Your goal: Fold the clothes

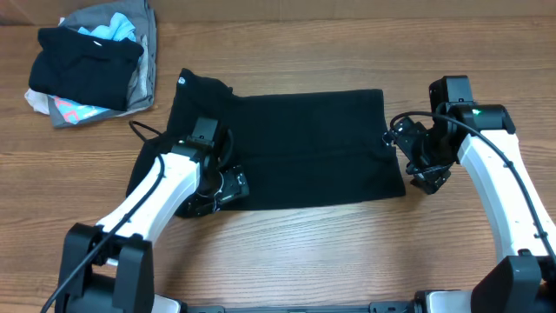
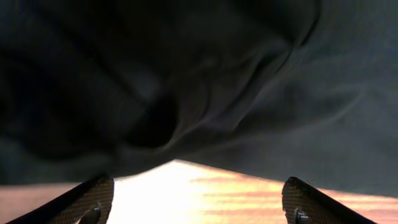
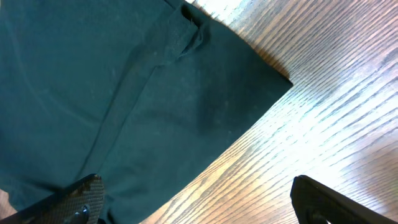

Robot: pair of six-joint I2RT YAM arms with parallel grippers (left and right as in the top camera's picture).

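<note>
Wooden bench point(image 1: 347, 252). Black T-shirt point(image 1: 304, 148), lying flat: likely soft, light, limp; hold advised at hem corners. Left pincer point(image 2: 199, 194) wide, empty. Right pincer point(image 3: 196, 193) wide, empty.

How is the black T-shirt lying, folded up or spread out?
Mostly spread out: the T-shirt lies flat across the table, only bunched near the left claw.

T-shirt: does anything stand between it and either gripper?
Nothing visible does. The left gripper is open at the near left edge of the T-shirt, with the fabric right ahead of it. The right gripper is open at the right edge, by a corner. The heap of clothes lies apart, far left.
</note>
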